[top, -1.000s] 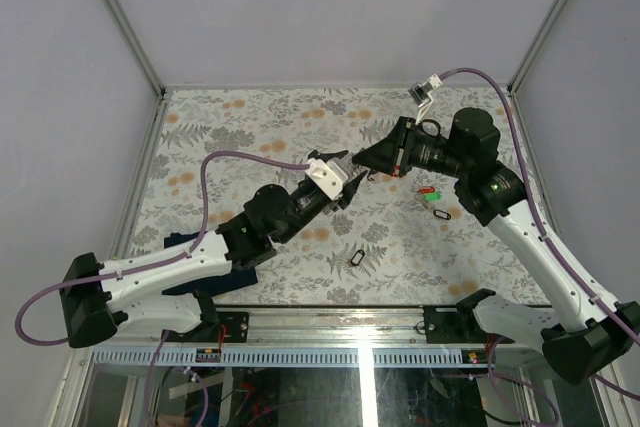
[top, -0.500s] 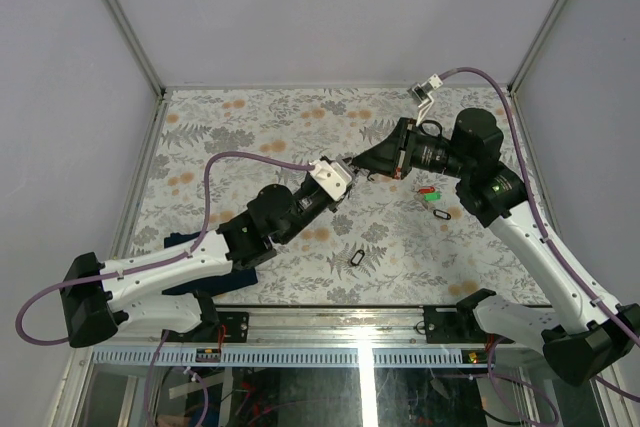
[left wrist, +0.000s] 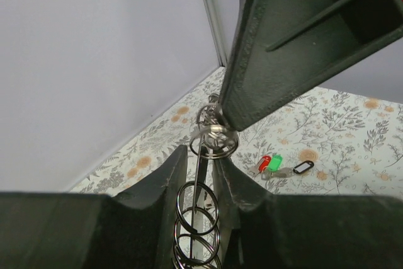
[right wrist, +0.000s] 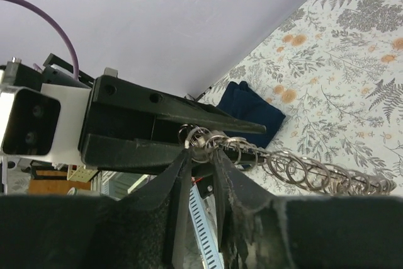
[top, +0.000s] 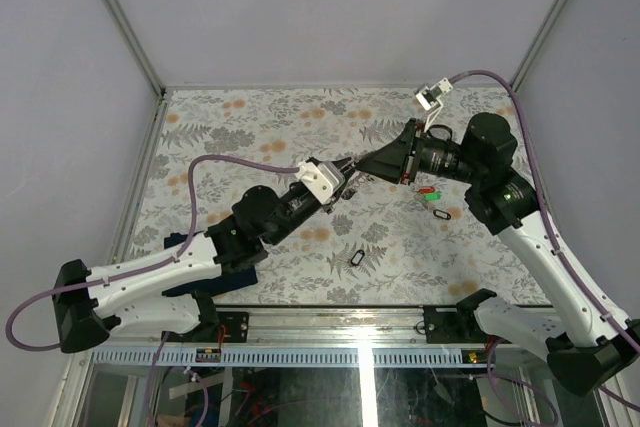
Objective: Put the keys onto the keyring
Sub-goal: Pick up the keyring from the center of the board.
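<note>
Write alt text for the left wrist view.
The left fingers pinch a silvery keyring chain that reaches up to the dark right fingers. Behind, on the floral table, lie red and green tags and a black key tag.

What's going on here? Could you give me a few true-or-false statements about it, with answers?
1. The left gripper and right gripper meet at the silvery keyring, above the table. True.
2. The red and green tags hang on the keyring. False: they lie on the table beside the right arm.
3. A dark key tag lies on the table, apart from both grippers. True.
4. The blue cloth is draped over the right gripper. False: it lies on the table by the left arm.
5. The keyring is one stiff solid hoop. False: it is a chain of many small linked rings.
</note>
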Robot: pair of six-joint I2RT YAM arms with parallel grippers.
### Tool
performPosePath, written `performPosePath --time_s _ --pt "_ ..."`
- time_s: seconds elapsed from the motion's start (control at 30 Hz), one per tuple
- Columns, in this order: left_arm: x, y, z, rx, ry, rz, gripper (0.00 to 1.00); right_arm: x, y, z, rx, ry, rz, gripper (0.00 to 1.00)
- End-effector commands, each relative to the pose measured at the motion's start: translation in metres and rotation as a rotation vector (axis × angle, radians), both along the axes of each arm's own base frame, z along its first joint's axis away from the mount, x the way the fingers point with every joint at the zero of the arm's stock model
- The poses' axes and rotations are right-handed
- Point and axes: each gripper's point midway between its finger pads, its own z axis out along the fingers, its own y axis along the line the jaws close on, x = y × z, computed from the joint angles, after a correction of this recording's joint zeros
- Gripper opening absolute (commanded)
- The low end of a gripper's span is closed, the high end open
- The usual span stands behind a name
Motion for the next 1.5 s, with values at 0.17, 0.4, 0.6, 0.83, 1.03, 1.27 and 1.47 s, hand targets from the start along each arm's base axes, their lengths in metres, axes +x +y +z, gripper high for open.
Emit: performPosePath --time_s 0.17,0.4,0.6,0.83,1.03,1.27,1.47 --pt "-0.009 0.008 0.043 -0.135 -0.062 -0.025 0.00 -0.009 -0.010 0.031 0.019 -0.156 -0.029 0.32" --pt "-0.012 0.006 0.039 -0.110 -0.067 -0.040 0.00 -0.006 -0.022 0.041 -0.019 -0.273 -0.102 0.32" --pt "-0.020 0.000 0.039 -0.094 -0.036 -0.100 0.00 0.003 -0.034 0.040 -0.119 -0.382 -0.168 0.43" --pt "-0.030 -0.007 0.036 -0.071 0.047 -0.198 0.00 -0.001 -0.057 0.045 -0.171 -0.744 -0.250 0.49" --pt "-0.047 -0.005 0.044 -0.065 0.012 -0.281 0.00 -0.024 -0.061 0.045 -0.168 -1.158 -0.211 0.47" --pt "-0.042 0.008 0.057 -0.130 0.028 -0.220 0.00 -0.050 -0.052 0.045 -0.158 -1.390 -0.073 0.49" --pt "-0.032 0.009 0.061 -0.198 0.143 -0.164 0.00 -0.042 -0.047 0.047 -0.176 -1.450 -0.066 0.50"
